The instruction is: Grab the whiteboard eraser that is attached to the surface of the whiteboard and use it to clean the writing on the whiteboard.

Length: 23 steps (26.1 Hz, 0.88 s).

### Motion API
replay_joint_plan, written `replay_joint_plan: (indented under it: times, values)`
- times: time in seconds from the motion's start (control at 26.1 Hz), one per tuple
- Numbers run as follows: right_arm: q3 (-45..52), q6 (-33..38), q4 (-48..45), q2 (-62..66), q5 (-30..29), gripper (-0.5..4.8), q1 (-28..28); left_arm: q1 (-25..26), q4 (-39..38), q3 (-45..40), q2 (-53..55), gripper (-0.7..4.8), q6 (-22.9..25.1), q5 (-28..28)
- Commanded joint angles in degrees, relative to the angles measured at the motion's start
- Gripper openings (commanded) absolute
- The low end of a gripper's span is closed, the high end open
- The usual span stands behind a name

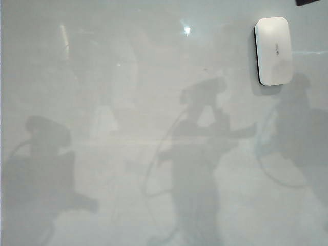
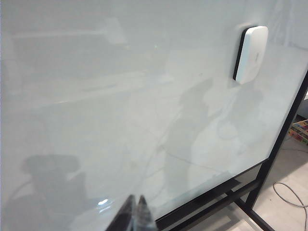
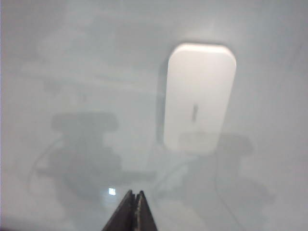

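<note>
Right wrist view — right gripper (image 3: 134, 211) closed, empty, near whiteboard eraser (image 3: 198, 96); left gripper (image 2: 135, 214) closed too.

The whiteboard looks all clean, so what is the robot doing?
Nothing is being held right now. The whiteboard eraser is stuck on the whiteboard, in the upper right of the exterior view. The right gripper is shut and empty, off the eraser. The left gripper is shut too, further away. No writing shows on the board, only shadows of the arms.
</note>
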<state>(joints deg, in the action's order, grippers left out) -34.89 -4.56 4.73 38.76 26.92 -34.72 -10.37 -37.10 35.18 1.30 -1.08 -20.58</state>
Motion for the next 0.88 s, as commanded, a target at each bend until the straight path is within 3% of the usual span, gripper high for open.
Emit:
replay_joint_plan:
  times: [0.04,0.15,0.34,0.5,0.57,0.73,0.88]
  values:
    - [0.42,0.50,9.57,-3.78,-0.04,-0.02,0.04,-0.07,0.70,0.15,0.02,-0.05,0.22,-0.20]
    - [4.39,0.48,11.47,-11.67,-0.11,-0.02,0.83,-0.07,0.70,0.15,0.02,-0.05,0.22,-0.20]
    - [12.48,1.18,13.97,-26.45,-10.97,-0.02,7.58,-0.07,0.70,0.15,0.02,-0.05,0.22,-0.26]
    - [15.93,1.57,16.68,-33.40,-16.44,-0.02,14.16,-0.07,0.70,0.13,0.02,-0.05,0.20,-0.04]
    - [16.48,1.90,14.88,-35.21,-18.08,-0.02,15.76,-0.07,0.70,0.15,0.02,-0.05,0.22,-0.09]
    - [18.01,10.05,10.47,-36.46,-18.08,-0.01,15.85,-0.07,0.70,0.15,0.02,-0.05,0.22,-0.04]
    - [26.03,13.84,1.25,-37.59,-18.08,-0.01,15.72,-0.07,0.70,0.15,0.02,-0.05,0.22,-0.07]
